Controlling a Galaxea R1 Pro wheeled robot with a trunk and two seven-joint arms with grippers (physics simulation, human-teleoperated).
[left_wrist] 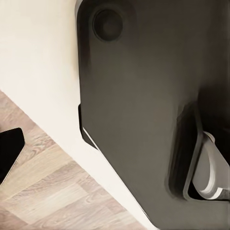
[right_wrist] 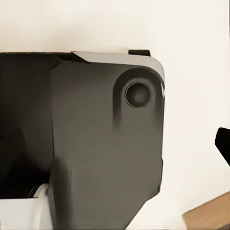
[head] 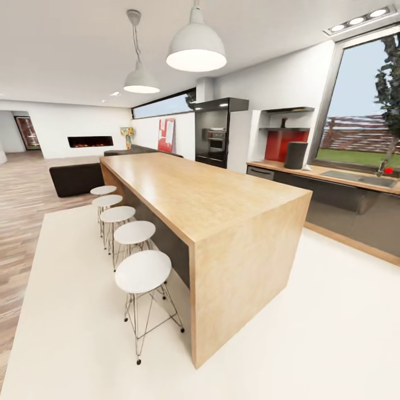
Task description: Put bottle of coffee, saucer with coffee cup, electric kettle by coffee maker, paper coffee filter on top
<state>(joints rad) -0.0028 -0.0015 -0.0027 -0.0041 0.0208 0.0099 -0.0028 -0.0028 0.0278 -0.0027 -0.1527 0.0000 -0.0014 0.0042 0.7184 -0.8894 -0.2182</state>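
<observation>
Far across the room at the right, the tall dark grey coffee maker [head: 295,155] stands on the tan countertop [head: 266,165], in front of a red wall panel. Above it hangs the thin dark kitchen shelf [head: 291,129], with a small dark bottle of coffee [head: 284,122] on it, too small to see in detail. In the left wrist view a black fingertip [left_wrist: 9,151] hangs over wood floor beside my dark base [left_wrist: 139,105]. The right wrist view has a black fingertip [right_wrist: 223,143] at the picture's edge, over pale floor.
A long wooden island [head: 194,194] stands between me and the counter, with several white stools [head: 143,270] along its left side. A sink [head: 361,179] with a tap lies right of the coffee maker. A black oven tower [head: 214,139] and a dark sofa [head: 75,178] stand further back.
</observation>
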